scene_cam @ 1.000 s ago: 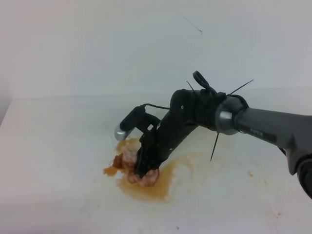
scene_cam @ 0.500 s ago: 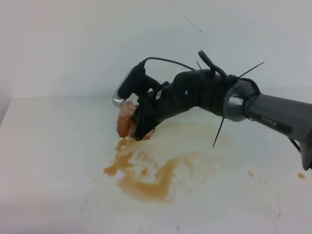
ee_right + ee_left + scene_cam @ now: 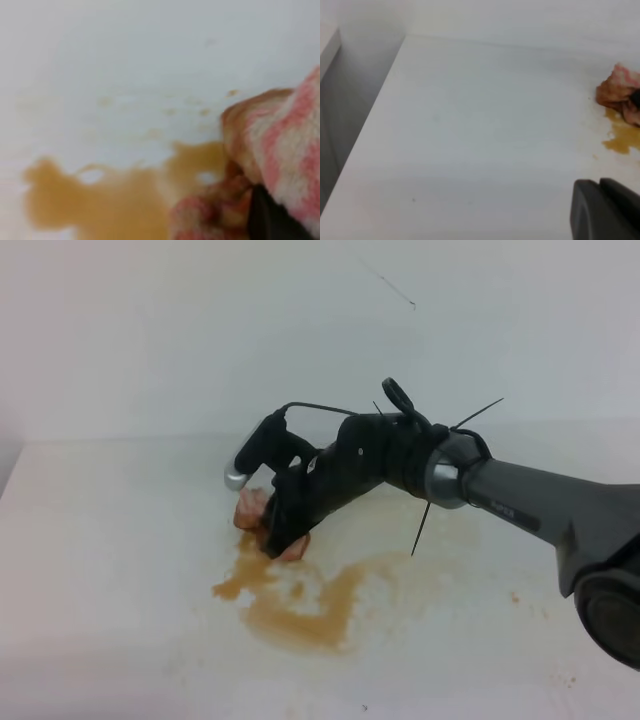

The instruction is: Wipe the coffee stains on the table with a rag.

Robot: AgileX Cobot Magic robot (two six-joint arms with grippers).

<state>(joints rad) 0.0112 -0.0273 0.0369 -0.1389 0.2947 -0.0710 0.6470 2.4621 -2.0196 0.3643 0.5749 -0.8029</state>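
From the exterior high view the right tool (image 3: 283,540) is clamped on the rag (image 3: 252,510), pressing it against the surface (image 3: 110,540) at the far end of the coffee stains (image 3: 300,605), toward the back edge. That view alone shows the whole arm reaching in from the right and the full spread of the amber blotch with its paler streaks trailing toward the right edge.

The right wrist view gives what the others lack: the pink-and-white weave of the rag (image 3: 280,165), soaked brown at its lower folds, touching the liquid (image 3: 100,200).

The left wrist view shows the rag (image 3: 617,92) from the side with one small puddle (image 3: 622,142) beside it. Only a dark corner of the left tool (image 3: 605,210) shows there, so I cannot tell whether it is open or closed.
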